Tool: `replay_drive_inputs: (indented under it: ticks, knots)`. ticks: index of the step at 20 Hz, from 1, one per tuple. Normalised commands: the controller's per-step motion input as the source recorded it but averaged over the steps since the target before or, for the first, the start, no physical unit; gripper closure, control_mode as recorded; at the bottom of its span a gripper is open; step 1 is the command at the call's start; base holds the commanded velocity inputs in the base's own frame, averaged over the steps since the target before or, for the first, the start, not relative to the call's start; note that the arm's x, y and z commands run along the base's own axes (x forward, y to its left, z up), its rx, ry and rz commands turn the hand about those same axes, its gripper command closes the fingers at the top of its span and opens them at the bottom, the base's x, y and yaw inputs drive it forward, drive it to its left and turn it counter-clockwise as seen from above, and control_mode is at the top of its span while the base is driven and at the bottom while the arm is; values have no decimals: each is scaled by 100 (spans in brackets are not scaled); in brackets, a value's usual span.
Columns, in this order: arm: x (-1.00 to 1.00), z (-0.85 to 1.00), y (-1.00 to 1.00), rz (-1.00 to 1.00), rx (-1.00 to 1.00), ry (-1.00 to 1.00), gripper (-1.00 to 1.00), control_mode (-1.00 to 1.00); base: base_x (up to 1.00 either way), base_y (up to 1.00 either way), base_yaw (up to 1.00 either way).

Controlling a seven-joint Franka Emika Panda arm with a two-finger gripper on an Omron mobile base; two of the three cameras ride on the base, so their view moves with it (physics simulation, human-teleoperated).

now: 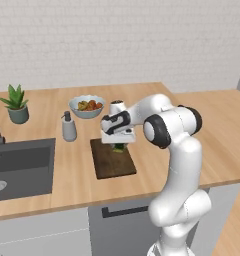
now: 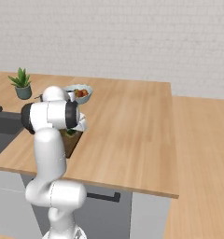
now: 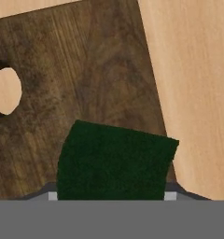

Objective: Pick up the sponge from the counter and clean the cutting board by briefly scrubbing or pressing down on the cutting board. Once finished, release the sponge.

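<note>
Left base view: gripper (image 1: 119, 145) clamped on the sponge (image 1: 119, 147), low over the far end of the cutting board (image 1: 112, 161) on the counter (image 1: 72, 170).
Right base view: cutting board (image 2: 71, 142) mostly hidden behind the arm.
Hand view: sponge (image 3: 115, 163) held between the jaws, above the cutting board (image 3: 86, 84), near its hole.

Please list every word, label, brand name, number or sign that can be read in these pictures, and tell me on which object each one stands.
There is none to read.
The soap dispenser, the fruit bowl and the plant pot are plain.
The cutting board, the sponge and the counter show only wood grain or flat colour, no print.
</note>
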Motion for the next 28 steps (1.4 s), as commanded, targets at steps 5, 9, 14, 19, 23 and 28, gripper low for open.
replay_drive_inputs:
  ticks: [5,9,14,19,23,28]
  knots:
    - [-39,-30,32,7,-6,-2,100,-100,0,0,0]
    - [-25,-18,22,5,0,-2,100,-100,0,0,0]
    - [-34,-24,36,7,0,-2,100,-100,0,0,0]
    - [-27,-30,70,5,-2,-5,100,-100,0,0,0]
    - [-22,-30,82,4,-2,-7,100,-100,0,0,0]
    - [-33,-32,75,6,-5,-1,100,-100,0,0,0]
